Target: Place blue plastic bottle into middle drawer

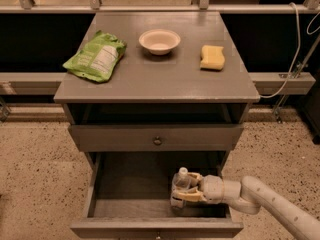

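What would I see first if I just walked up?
The robot's gripper letting go of a plastic bottle, cap up, inside the pulled-out middle drawer, toward its right. Up on the grey cabinet top lie a green snack bag at left, a white bowl and a yellow sponge.

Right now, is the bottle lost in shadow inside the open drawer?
Camera view: no; the middle drawer is dim inside, yet the blue plastic bottle stands out, being released by the gripper near its right front; the cabinet top is evenly lit.

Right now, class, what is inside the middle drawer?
The blue plastic bottle, upright, being released by the gripper reaching into the middle drawer from the right. The floor under them is bare.
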